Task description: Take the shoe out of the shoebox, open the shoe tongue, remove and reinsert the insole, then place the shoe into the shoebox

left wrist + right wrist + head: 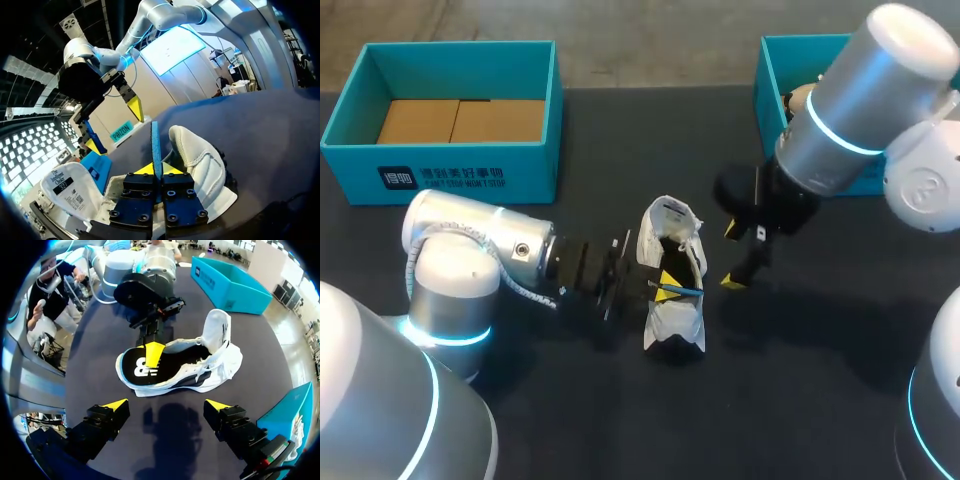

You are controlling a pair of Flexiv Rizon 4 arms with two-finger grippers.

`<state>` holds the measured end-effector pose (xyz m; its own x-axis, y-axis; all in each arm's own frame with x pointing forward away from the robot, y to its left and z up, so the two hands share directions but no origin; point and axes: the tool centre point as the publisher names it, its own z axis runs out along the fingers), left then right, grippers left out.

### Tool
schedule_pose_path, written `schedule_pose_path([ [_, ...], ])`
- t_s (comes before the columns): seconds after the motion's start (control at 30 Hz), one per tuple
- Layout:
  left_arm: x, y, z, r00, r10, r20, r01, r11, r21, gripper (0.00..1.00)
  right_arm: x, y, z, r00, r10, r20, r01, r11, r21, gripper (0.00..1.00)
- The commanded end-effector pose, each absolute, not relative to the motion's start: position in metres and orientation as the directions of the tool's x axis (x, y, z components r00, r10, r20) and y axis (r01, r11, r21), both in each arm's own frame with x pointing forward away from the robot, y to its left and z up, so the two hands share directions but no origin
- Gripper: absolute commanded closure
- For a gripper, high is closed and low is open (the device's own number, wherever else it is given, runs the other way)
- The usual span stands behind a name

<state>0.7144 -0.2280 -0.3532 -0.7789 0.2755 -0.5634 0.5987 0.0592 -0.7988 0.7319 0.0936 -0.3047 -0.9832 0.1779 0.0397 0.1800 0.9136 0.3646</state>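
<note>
Left gripper [665, 283] is pinched tight on the insole [156, 142], reaching in sideways from the left into the opening of the shoe [672, 300]. In the left wrist view the thin blue edge of the insole stands upright between the two yellow tips, both fingers pressing it from either side. Shoe is white and lies on the dark table [820, 350], near the middle, outside both boxes and between them. Its tongue [668, 216] is folded out and away from the opening, label side showing. From the right wrist view the insole's dark top face with white print fills most of the shoe's opening, and one yellow tip of the left gripper sits on it. Right gripper [732, 257] hangs just beside the shoe on its right, not touching it, fingers spread wide and holding nothing; in its own view the shoe lies ahead of the tips with only bare table and shadow between them. Left shoebox [450, 160] is teal, at the far left of the table, well apart from the shoe, with brown cardboard [460, 120] lying flat inside. A second teal box [790, 70] stands at the far right, partly hidden by the right arm; part of a beige sneaker shows inside it.
</note>
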Motion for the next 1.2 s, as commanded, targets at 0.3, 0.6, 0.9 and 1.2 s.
schedule_pose_path([
  [0.3, 0.716, -0.225, -0.330, -0.763, 0.224, -0.606, 0.626, 0.022, -0.780, 0.12, 0.731, 0.096, -0.307, -0.980, 0.196, 0.041, 0.198, 0.914, 0.355, 0.00],
  [0.6, 0.705, -0.222, -0.323, -0.762, 0.226, -0.607, 0.624, 0.005, -0.781, 0.47, 0.725, 0.090, -0.307, -0.973, 0.230, 0.034, 0.226, 0.904, 0.364, 0.00],
  [0.9, 0.710, -0.224, -0.332, -0.771, 0.233, -0.593, 0.612, 0.014, -0.790, 1.00, 0.712, 0.089, -0.307, -0.967, 0.246, -0.066, 0.201, 0.896, 0.396, 0.00],
  [1.2, 0.711, -0.229, -0.346, -0.775, 0.264, -0.575, 0.599, 0.016, -0.800, 1.00, 0.705, 0.088, -0.307, -0.970, 0.230, -0.083, 0.180, 0.900, 0.397, 0.00],
])
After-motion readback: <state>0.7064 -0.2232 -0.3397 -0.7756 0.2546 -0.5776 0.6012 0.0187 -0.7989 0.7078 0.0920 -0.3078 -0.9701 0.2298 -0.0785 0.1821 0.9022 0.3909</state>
